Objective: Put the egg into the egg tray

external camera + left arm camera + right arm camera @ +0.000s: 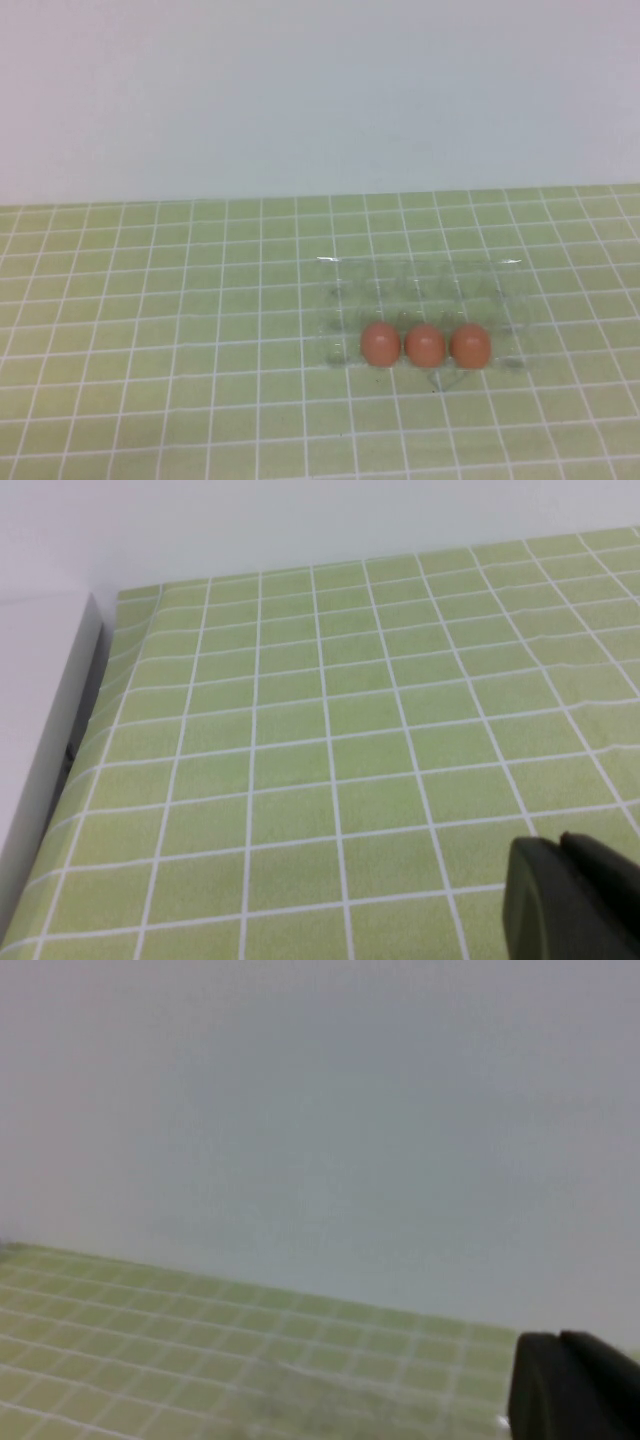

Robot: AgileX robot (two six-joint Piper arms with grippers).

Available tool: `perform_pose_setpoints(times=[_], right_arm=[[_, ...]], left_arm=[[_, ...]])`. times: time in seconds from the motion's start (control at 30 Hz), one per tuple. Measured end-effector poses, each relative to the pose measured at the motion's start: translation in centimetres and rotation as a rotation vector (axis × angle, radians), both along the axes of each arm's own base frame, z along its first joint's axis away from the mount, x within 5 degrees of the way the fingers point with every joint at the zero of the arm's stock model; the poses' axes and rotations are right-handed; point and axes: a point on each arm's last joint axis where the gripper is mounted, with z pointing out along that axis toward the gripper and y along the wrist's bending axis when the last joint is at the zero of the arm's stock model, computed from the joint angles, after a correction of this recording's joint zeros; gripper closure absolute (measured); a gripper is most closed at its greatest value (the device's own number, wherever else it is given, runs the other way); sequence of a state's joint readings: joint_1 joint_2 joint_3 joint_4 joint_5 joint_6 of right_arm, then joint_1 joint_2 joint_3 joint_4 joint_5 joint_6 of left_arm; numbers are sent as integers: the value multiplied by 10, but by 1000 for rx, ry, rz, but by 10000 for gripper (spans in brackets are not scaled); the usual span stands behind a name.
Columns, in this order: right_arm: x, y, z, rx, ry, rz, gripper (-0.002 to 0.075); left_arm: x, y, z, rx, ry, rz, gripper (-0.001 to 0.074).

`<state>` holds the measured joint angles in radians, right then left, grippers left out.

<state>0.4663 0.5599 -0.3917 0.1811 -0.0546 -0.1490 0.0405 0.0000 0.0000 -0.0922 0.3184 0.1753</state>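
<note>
The clear plastic egg tray (420,285) lies on the table right of centre in the high view. Three alike orange-brown eggs sit side by side in its front row: left (380,344), middle (425,345) and right (470,345). The back cups look empty. No egg lies loose on the cloth. Neither arm shows in the high view. My left gripper (556,842) shows only in the left wrist view, fingers together, empty, above bare cloth. My right gripper (558,1338) shows only in the right wrist view, fingers together, empty, pointing toward the wall.
A green cloth with a white grid (150,330) covers the table. A plain white wall (320,90) stands behind it. A white ledge (40,730) runs along the cloth's edge in the left wrist view.
</note>
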Motion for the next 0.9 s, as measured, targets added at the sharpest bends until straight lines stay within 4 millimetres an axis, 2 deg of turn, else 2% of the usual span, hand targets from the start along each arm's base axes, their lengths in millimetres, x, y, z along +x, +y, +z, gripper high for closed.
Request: perform_pose_setpoints(times=[0.13, 0.27, 0.33, 0.5, 0.77, 0.9], right_arm=[[-22, -32, -36, 152, 138, -228, 728], [-41, -47, -66, 345, 205, -397, 728], [-48, -50, -79, 384, 216, -447, 728], [-55, -53, -103, 355, 232, -488, 728], [-60, -53, -133, 310, 370, -511, 728], [-60, -53, -135, 299, 390, -514, 728]], left_arm=[[0, 0, 0, 0, 0, 0, 736], [0, 0, 0, 0, 0, 0, 736], [0, 0, 0, 0, 0, 0, 736], [0, 0, 0, 0, 0, 0, 736], [0, 0, 0, 0, 0, 0, 736], [0, 0, 0, 0, 0, 0, 736]])
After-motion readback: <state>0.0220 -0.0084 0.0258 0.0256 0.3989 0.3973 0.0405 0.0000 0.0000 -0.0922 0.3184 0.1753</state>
